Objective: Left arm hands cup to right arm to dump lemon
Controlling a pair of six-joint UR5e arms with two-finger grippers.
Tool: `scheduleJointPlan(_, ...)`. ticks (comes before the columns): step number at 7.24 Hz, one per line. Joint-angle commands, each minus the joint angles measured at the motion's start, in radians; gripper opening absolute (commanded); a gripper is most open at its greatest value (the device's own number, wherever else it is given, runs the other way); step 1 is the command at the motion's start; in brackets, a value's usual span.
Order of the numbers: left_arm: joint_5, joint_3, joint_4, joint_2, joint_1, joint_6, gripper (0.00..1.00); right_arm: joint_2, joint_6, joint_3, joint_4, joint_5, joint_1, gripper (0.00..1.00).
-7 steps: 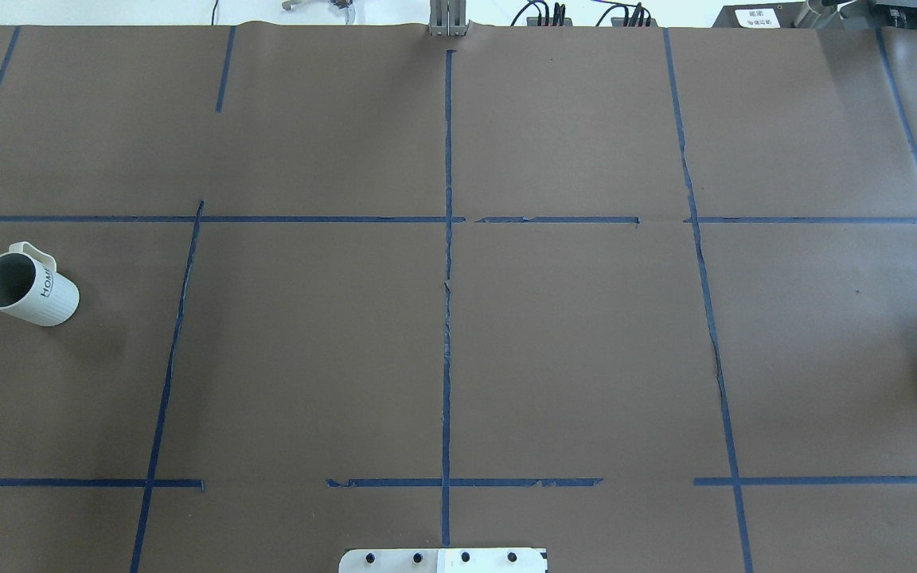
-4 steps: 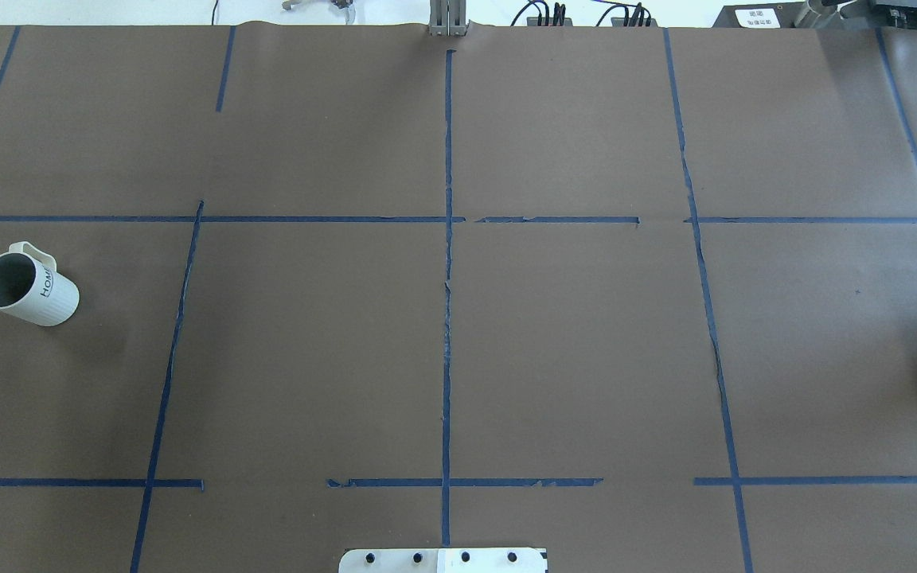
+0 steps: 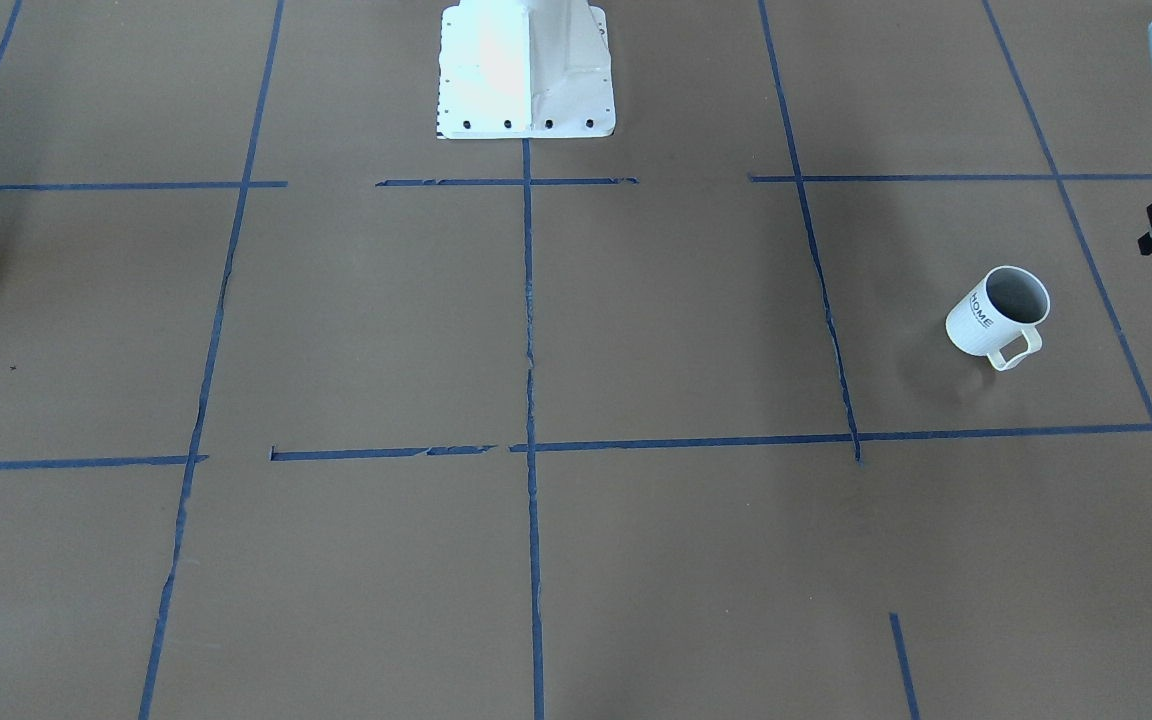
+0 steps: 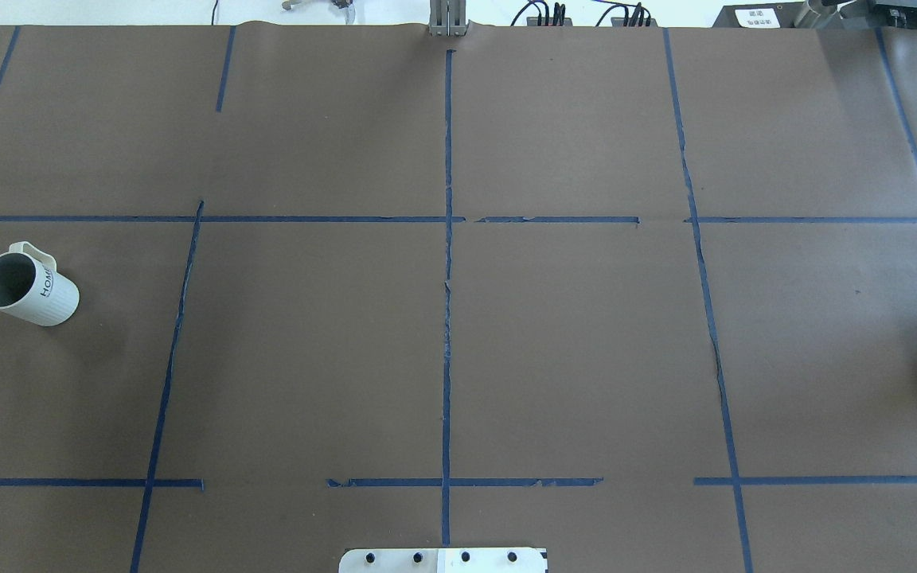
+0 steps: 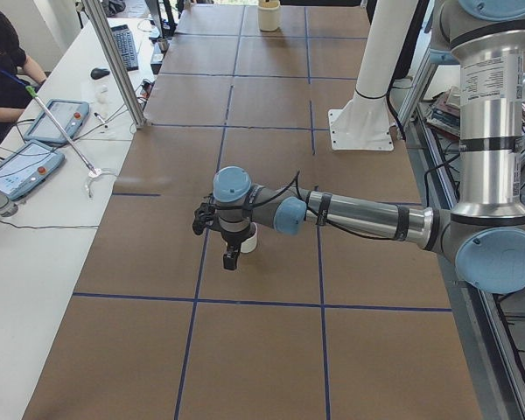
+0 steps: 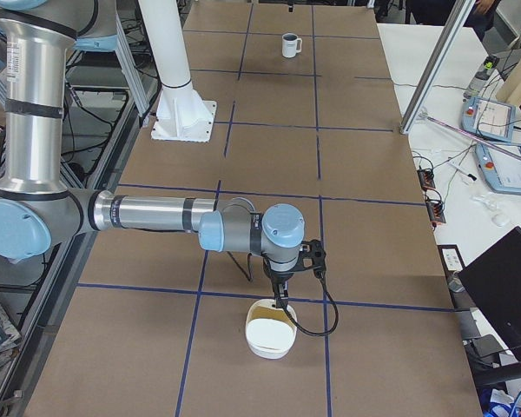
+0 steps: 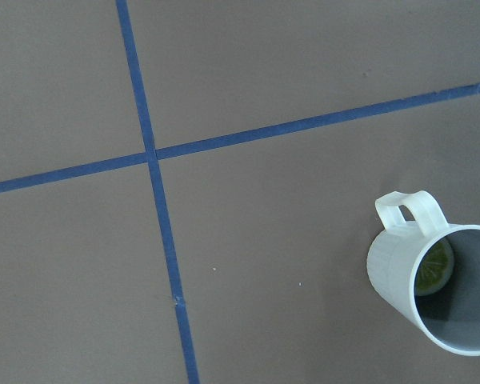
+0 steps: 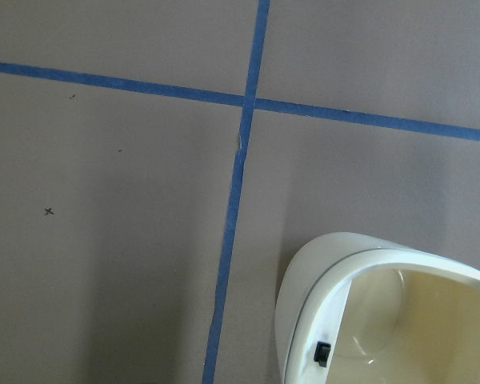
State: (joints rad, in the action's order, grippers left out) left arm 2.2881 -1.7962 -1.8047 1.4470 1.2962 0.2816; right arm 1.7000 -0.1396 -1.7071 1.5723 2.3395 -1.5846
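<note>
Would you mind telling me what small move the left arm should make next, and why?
Probably slide the left hand across toward the off-white ribbed "HOME" mug before descending. The mug stands upright and ungrasped, the small yellow-green lemon lies inside it, and the left wrist view shows the mug in its lower right corner, not centred.

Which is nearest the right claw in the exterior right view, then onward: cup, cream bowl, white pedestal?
1. Cream bowl, close beside the right claw, near end.
2. White pedestal, mid-table at the robot's side.
3. Cup, table's far end.
</note>
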Motion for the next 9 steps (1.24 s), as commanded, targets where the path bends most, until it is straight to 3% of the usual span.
scheduleJointPlan(1,-0.077,0.023,-0.213,-0.034,-0.159,0.326,1.0,0.0,0.0,0.0,0.0,0.0,0.0,1.0)
scheduleJointPlan(3,-0.087,0.029,-0.243,-0.031,-0.211,0.405,1.0,0.001,0.0,0.001,0.0,0.0,0.0,1.0)
scheduleJointPlan(9,-0.082,0.083,-0.243,0.015,-0.212,0.464,0.97,0.0,0.0,0.003,0.0,-0.002,0.0,1.0)
